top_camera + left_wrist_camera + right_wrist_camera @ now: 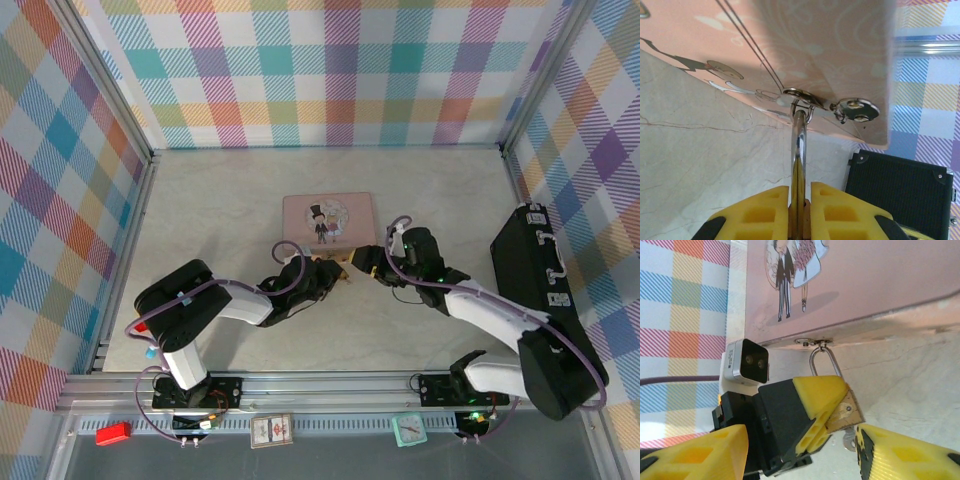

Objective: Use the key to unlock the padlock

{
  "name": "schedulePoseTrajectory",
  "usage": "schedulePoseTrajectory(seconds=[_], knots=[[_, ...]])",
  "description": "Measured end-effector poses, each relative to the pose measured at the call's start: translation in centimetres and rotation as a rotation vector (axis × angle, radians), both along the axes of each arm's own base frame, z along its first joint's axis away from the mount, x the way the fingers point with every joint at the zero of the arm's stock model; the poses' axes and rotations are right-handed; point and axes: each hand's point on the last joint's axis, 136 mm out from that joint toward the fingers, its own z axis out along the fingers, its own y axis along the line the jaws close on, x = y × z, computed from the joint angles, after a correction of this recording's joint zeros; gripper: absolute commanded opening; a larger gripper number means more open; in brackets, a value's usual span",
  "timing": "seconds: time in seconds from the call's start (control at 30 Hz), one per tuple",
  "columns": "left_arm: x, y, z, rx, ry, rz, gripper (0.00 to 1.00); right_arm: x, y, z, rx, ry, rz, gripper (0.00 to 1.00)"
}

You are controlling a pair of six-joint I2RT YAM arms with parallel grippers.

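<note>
The big pale table (220,240) holds it all; a black case (530,265) lies on its right side; the pink tin (328,218) sits in the middle. The left gripper (800,200) is squeezed tight on the padlock (846,412), right at the tin's front edge; the lock's silver loop (825,362) hooks through the tin's clasp (812,342). The right gripper (365,266) is partly open and holds nothing; the tiny key (849,441) sticks out under the padlock, between the right gripper's fingers.

Marble table (220,220): pink tin (300,215), black case (530,265).
</note>
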Motion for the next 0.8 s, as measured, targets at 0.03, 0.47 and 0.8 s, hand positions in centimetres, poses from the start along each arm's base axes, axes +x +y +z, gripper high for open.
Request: schedulePoseTrajectory(seconds=[0.03, 0.47, 0.8], knots=[[-0.1, 0.1, 0.0, 0.005, 0.003, -0.002, 0.00, -0.1, -0.2, 0.3, -0.027, -0.026, 0.010, 0.57], [0.1, 2.1, 0.2, 0.042, 0.028, -0.003, 0.00, -4.6, 2.9, -2.0, -0.444, -0.507, 0.349, 0.59], [-0.1, 2.5, 0.2, 0.041, 0.038, -0.008, 0.00, -5.3, 3.2, -5.1, -0.703, -0.865, 0.474, 0.56]])
